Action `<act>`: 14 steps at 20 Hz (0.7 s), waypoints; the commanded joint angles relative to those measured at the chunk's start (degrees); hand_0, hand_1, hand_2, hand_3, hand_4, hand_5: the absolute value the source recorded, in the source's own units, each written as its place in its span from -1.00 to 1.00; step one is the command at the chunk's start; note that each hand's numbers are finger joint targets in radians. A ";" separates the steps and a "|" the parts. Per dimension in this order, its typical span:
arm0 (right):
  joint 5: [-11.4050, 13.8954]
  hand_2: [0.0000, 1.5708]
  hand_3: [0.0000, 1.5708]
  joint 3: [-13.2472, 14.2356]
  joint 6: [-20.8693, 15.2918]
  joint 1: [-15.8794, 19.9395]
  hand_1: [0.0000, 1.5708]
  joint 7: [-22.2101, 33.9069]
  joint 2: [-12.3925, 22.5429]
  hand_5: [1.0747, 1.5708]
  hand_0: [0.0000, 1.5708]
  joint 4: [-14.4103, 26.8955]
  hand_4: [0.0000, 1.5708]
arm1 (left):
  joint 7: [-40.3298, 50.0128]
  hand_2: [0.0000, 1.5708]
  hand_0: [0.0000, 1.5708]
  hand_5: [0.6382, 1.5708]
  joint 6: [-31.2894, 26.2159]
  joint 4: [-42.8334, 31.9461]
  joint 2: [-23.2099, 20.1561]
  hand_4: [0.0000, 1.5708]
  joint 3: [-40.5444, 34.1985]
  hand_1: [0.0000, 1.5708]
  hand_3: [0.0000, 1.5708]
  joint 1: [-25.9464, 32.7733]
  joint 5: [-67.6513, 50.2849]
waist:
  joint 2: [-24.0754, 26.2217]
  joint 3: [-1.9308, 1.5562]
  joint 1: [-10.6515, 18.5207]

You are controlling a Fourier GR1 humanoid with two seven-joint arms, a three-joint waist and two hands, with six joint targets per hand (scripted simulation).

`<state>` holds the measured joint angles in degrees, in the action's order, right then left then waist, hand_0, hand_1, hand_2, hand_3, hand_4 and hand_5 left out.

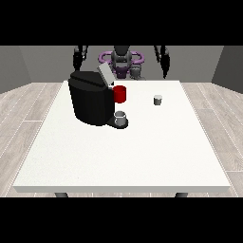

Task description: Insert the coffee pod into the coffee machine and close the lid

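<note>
A black coffee machine (91,97) stands on the white table (123,152) at the left of centre, its grey lid (105,73) tilted up and open. A small grey coffee pod (158,99) sits on the table to the right of the machine, apart from it. The hand at the view's left (78,58) hangs above the table's far edge, behind the machine. The hand at the view's right (165,61) hangs over the far edge too, well behind the pod. Neither hand touches anything.
A red pod holder juts from the machine's right side. A grey cup (121,117) rests on the machine's drip base. The robot's torso (121,61) is behind the far edge.
</note>
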<state>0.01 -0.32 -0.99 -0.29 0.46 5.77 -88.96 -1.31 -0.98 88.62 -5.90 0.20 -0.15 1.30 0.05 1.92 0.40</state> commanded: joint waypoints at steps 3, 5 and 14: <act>0.46 -1.00 -1.00 0.79 -0.49 0.25 -1.00 0.76 0.18 1.00 -1.00 0.59 -1.00 | -4.44 -1.00 -1.00 1.00 -3.07 -0.75 -2.38 -1.00 1.45 -1.00 -1.00 2.42 2.36 | 1.11 -1.91 0.41; 0.42 -1.00 -1.00 0.94 -1.34 -0.04 -1.00 0.91 -0.80 1.00 -1.00 2.09 -1.00 | -1.04 -1.00 -1.00 1.00 -7.16 3.09 -6.15 -1.00 2.72 -1.00 -1.00 3.62 2.62 | 3.13 -1.93 2.61; 8.84 -1.00 -1.00 1.27 -9.75 3.34 -1.00 -0.85 -1.13 1.00 -1.00 3.53 -1.00 | -5.88 -1.00 -1.00 1.00 -8.80 0.69 -10.95 -1.00 2.18 -1.00 -1.00 -2.85 9.99 | 0.11 -1.92 -1.01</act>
<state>7.00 1.56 -9.34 0.76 -2.18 4.87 -85.30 -9.48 -9.76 90.02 -15.71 3.14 1.11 8.96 0.96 0.05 0.96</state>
